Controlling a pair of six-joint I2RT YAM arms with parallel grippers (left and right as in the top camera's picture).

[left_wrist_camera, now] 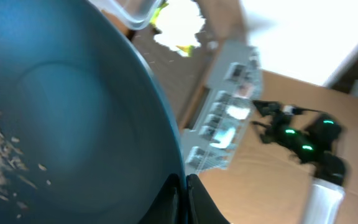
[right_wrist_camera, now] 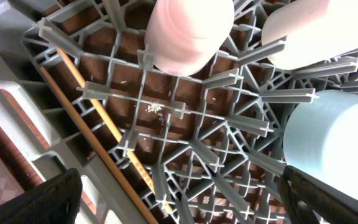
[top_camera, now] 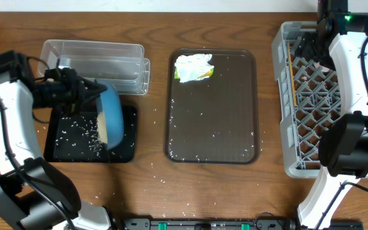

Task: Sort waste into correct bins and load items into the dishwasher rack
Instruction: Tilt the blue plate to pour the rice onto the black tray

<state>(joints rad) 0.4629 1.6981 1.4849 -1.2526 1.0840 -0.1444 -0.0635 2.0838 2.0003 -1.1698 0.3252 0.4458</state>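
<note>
The rack [top_camera: 281,76] stands on the counter [top_camera: 152,191] to the right of the brown tray [top_camera: 213,128]. The right gripper [right_wrist_camera: 185,202] hangs above the rack, its jaws spread wide and holding nothing. The clear tub [top_camera: 94,61] and black tray [top_camera: 66,150] sit left of the brown tray, the tub farther back. The left gripper [top_camera: 85,92] is clamped on the rim of the bowl [top_camera: 112,118], which is tilted steeply over the black tray. In the rack are the light blue cup, pink cup [right_wrist_camera: 188,31], white cup [right_wrist_camera: 309,31] and chopsticks [right_wrist_camera: 98,127]. The napkin [top_camera: 193,67] lies in the brown tray's far left corner. Rice [top_camera: 96,131] clings to the bowl, and grains are scattered over the black tray.
</note>
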